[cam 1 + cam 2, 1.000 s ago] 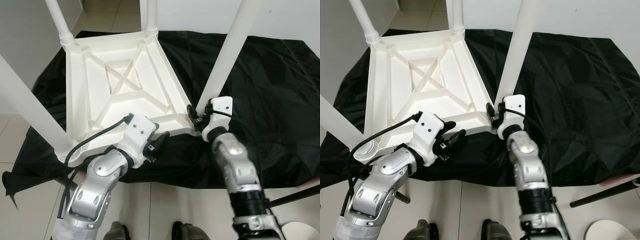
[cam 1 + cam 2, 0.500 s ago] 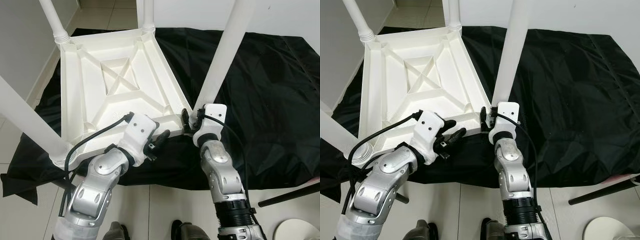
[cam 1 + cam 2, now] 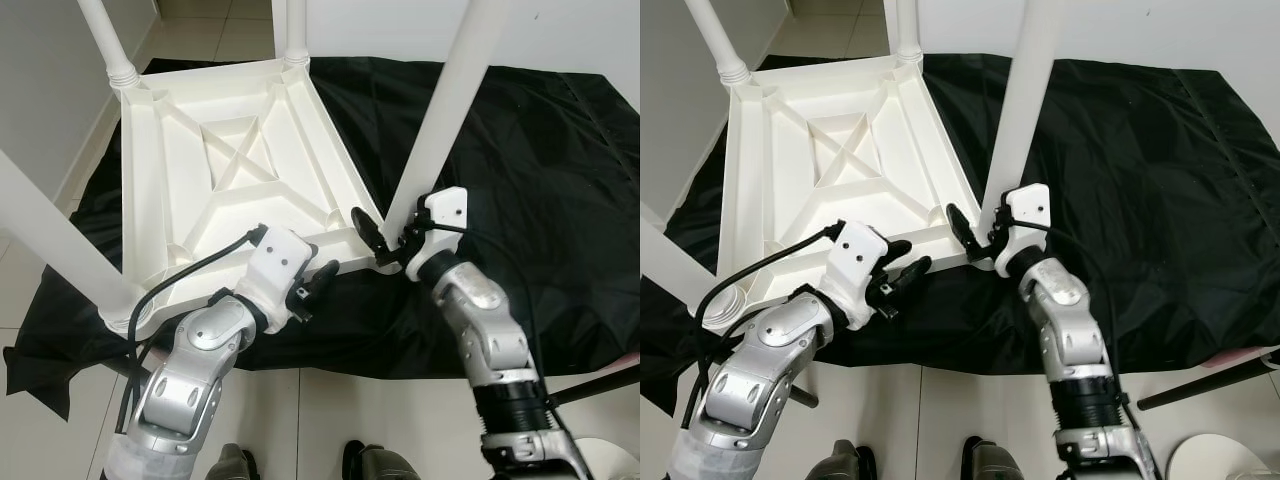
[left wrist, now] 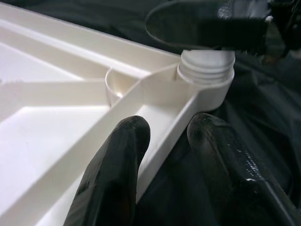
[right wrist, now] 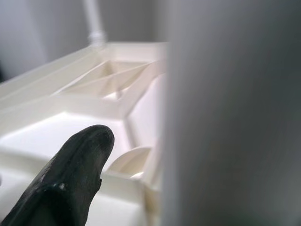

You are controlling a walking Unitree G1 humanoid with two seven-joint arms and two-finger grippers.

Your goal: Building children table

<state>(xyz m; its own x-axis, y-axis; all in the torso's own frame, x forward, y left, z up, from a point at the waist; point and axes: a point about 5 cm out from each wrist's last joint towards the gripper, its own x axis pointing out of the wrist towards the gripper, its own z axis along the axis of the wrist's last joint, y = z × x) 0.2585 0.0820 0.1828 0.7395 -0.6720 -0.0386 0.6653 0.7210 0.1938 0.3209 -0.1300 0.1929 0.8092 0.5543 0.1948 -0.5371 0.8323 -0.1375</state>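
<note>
My right gripper (image 3: 385,238) sits at the base of the near table leg (image 3: 445,105), fingers spread around it, one black finger (image 5: 70,174) lying on the tabletop side; whether the other finger touches the leg I cannot tell. My left gripper (image 4: 162,155) straddles the rim of the upturned white tabletop (image 3: 215,170), its two fingers (image 4: 113,169) standing either side of the edge wall just short of the corner socket (image 4: 207,70); contact looks light, not a firm pinch. Step in hand, as I judge it: seating or turning this leg in its socket. To do it well, keep the left steadying the rim so the top does not slide on the black cloth (image 3: 540,180), and keep the leg square to the socket. Hard to make out: the threaded collar, partly covered by my right finger; all four legs run out of frame.
</note>
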